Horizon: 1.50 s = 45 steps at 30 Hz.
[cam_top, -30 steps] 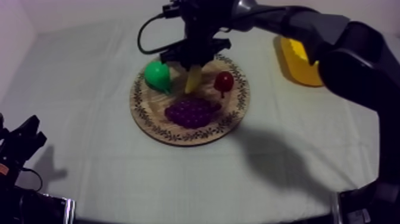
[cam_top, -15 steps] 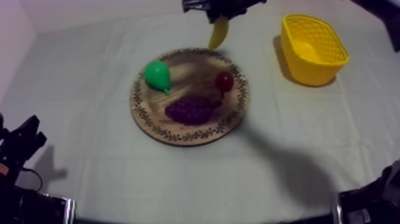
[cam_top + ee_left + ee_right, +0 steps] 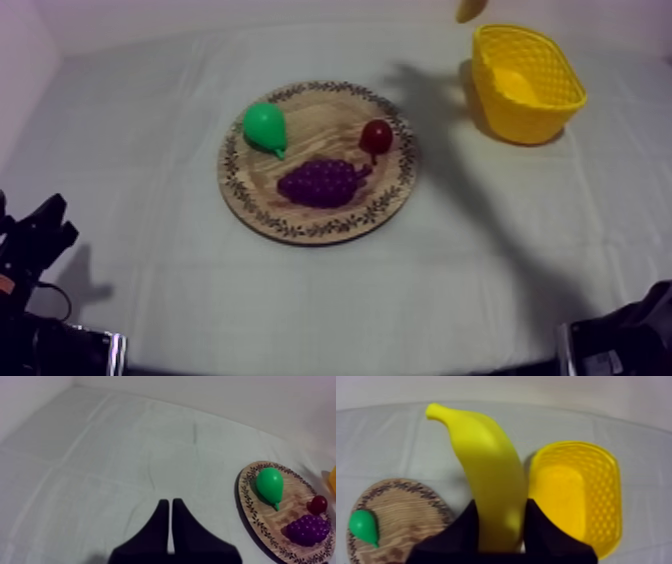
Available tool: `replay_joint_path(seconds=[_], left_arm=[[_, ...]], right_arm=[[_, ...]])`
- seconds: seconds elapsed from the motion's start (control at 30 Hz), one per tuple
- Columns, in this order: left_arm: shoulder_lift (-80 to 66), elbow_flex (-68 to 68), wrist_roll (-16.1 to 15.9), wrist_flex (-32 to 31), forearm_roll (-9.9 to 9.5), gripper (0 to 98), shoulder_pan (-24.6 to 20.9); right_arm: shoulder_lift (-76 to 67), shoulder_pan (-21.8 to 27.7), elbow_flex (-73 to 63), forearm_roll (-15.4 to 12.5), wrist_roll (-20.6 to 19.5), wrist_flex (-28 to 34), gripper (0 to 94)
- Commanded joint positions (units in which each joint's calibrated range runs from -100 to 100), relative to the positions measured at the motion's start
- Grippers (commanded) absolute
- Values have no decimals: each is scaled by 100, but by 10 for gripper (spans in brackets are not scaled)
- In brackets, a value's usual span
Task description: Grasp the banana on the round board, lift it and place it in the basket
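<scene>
Grips the banana (image 3: 486, 466) upright between the right gripper (image 3: 502, 505) fingers, over the cloth just beside the yellow basket (image 3: 608, 476). Has carried it farther from the wooden board (image 3: 320, 112) than half a second ago. Leaves pear (image 3: 265, 128), grapes (image 3: 322, 183) and small red fruit (image 3: 376, 135) unmoved. Keeps left gripper (image 3: 170, 507) pressed together, a narrow wedge.

The banana (image 3: 488, 476) is yellow, the basket (image 3: 527, 80) yellow with a woven mesh. The board (image 3: 320, 125) is brown wood, its rim dark-patterned. Green pear (image 3: 265, 127), purple grapes (image 3: 320, 184), small red fruit (image 3: 377, 135).
</scene>
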Motion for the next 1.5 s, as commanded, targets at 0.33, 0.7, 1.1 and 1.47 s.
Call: replay_joint_path(seconds=[0.33, 0.7, 1.1, 1.47], left_arm=[[0, 1, 1, 0, 0, 0, -1], [0, 1, 1, 0, 0, 0, -1], [0, 1, 0, 0, 0, 0, -1], [0, 1, 0, 0, 0, 0, -1]], right_arm=[[127, 1037, 912, 38, 178, -662, 96], [1044, 1334, 1007, -156, 249, -1038, 94], [1805, 1498, 871, -313, 331, -1306, 267], [1071, 1486, 1503, -291, 321, -1825, 306]])
